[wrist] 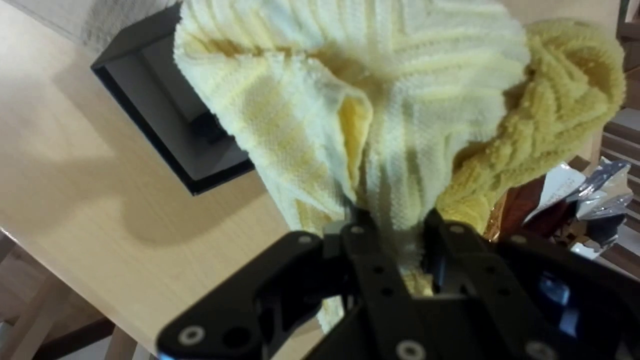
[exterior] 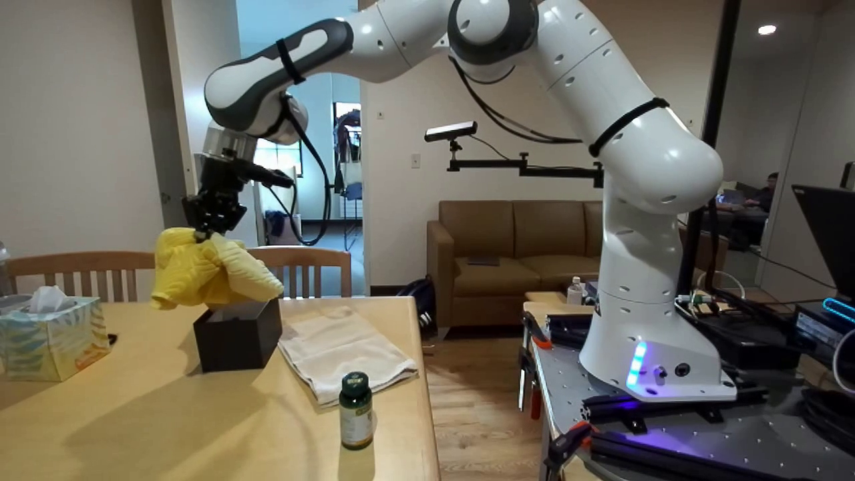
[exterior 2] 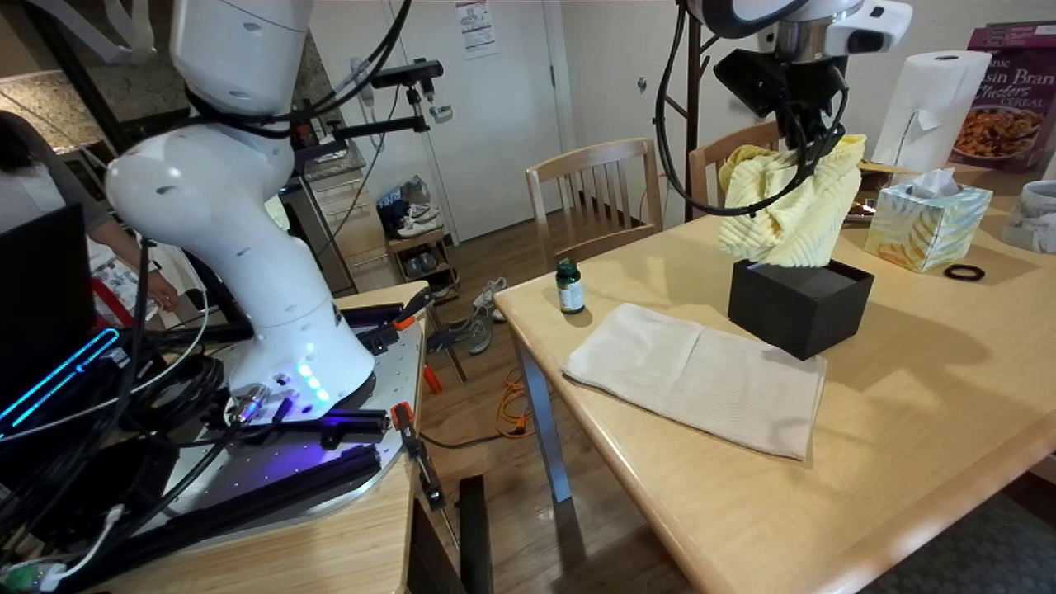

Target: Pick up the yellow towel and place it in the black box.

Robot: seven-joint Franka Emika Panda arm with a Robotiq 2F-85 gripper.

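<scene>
Now, mid-placement, the ribbed yellow towel (exterior: pixel 214 270) is pinched by the black tool (wrist: pixel 394 221); centring above the rectangular black box (exterior 2: pixel 784 309) seems needed.

Gap between black box (exterior: pixel 230 344) and tissue box (exterior: pixel 50 344)

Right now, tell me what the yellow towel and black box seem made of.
Yellow towel: matte fabric, perhaps cotton, given its ribbed, fuzzy surface and loose folds.
Black box: probably stiff cardboard, possibly plastic; matte, with flat sides and crisp edges.
</scene>
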